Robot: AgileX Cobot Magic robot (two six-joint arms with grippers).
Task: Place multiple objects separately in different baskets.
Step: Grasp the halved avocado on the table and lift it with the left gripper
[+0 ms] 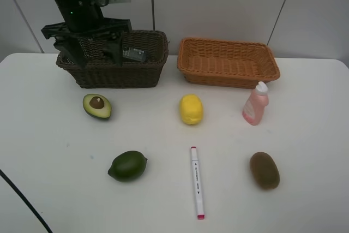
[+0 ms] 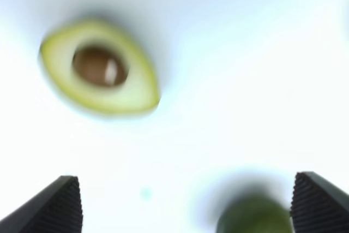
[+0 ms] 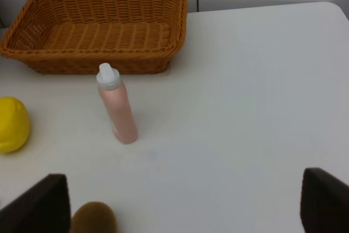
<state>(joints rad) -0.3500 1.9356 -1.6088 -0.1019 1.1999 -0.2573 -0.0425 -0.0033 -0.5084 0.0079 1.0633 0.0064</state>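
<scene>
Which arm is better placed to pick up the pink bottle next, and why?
Right. The right gripper, open, faces the bottle near the orange basket; the left gripper is over the dark basket.

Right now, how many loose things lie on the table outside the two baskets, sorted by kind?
Fruit: 4 (avocado half, lime, lemon, kiwi)
Bottles: 1 (pink bottle)
Markers: 1 (white marker)
Total: 6
</scene>
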